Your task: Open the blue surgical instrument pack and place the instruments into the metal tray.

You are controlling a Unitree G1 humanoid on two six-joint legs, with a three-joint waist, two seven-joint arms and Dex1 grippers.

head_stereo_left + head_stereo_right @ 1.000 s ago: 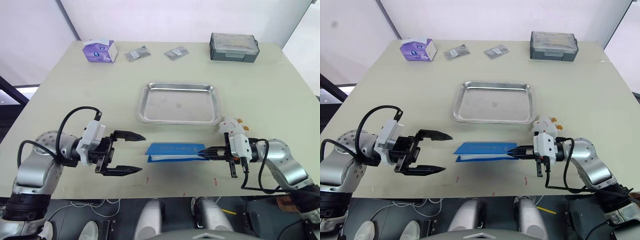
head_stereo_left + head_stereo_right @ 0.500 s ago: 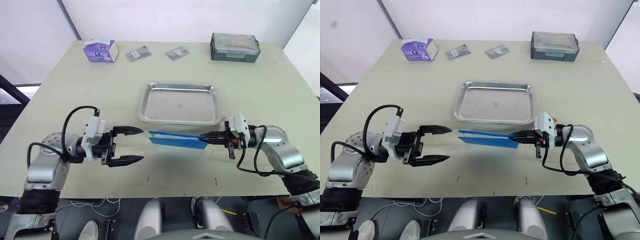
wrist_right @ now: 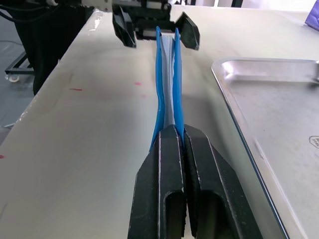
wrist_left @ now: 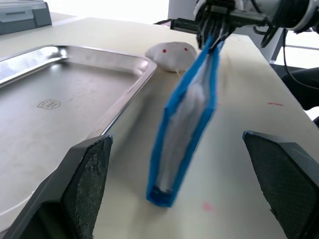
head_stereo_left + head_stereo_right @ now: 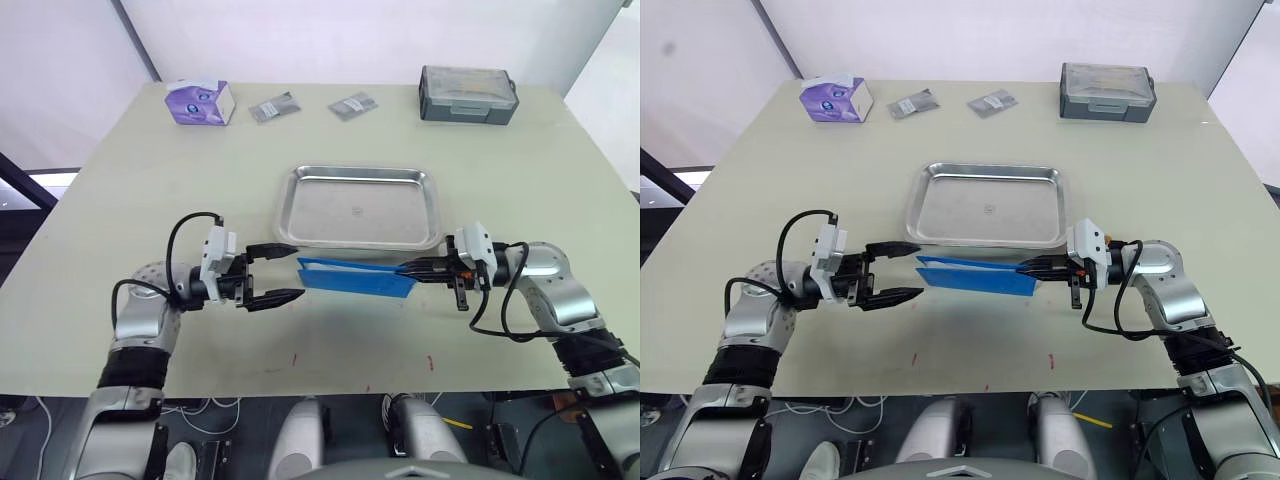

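A blue surgical instrument pack (image 5: pixel 355 277) hangs edge-up just in front of the metal tray (image 5: pixel 361 206), pinched at one end by the right gripper (image 5: pixel 409 269). Its free end sits between the spread fingers of the left gripper (image 5: pixel 289 271), with a gap on each side. The tray's raised rim lies close behind the pack, leaving only a narrow strip of table between them. In front of the pack the table (image 5: pixel 340 340) is bare. A tissue box (image 5: pixel 201 102), two small packets (image 5: pixel 273 107) and a grey lidded box (image 5: pixel 468 94) stand well apart along the far edge.
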